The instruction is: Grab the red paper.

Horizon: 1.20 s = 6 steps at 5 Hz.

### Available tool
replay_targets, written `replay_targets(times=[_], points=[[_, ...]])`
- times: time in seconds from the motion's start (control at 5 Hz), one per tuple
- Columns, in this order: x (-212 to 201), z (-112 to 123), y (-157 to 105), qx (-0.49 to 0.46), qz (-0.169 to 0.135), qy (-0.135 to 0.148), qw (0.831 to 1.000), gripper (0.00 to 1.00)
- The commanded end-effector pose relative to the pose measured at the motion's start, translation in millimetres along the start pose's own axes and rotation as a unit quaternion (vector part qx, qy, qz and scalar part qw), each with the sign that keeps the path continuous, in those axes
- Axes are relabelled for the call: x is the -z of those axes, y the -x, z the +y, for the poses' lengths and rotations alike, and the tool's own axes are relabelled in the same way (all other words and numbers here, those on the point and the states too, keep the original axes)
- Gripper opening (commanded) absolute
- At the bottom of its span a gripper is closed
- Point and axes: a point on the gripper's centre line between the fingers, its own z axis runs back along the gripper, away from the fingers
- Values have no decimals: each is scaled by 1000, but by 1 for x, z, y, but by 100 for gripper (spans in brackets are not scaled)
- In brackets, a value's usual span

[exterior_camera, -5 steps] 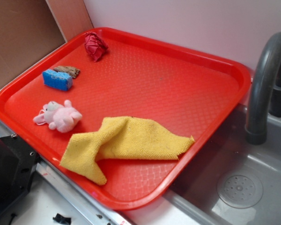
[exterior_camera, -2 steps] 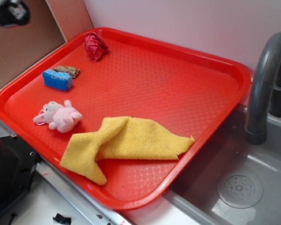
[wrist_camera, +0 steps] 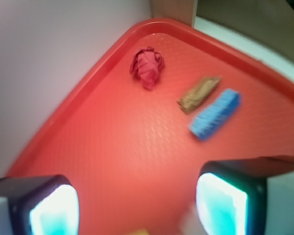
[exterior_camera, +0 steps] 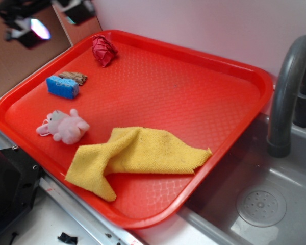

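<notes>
Nothing is grabbed yet: my gripper (wrist_camera: 137, 205) hangs spread and empty, well short of the red paper (wrist_camera: 147, 67) in the tray's (wrist_camera: 112, 156) corner.

We see the red paper (exterior_camera: 103, 50) as a small dark red wad, crumpled, with creased wrinkly folds and a slightly pointed lower end. It lies loose on the floor of the red tray (exterior_camera: 204, 97), in the far corner, close to the raised rim but not clearly touching it. Nothing holds it. In the wrist view the red paper (wrist_camera: 147, 67) sits near the curved corner rim, well apart from the blue sponge (wrist_camera: 215, 114) and the brown scrap (wrist_camera: 199, 93).
</notes>
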Motion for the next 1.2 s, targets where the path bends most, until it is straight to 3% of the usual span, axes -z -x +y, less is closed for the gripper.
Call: replay_targets(times=[0.0,0.6,1.0], points=[[54,12,-68,-223,-97,-60,968,100],[109,26,-115,-242,-143,-124,952,100],[128,22,-116,-219,-143,-139,955,100]])
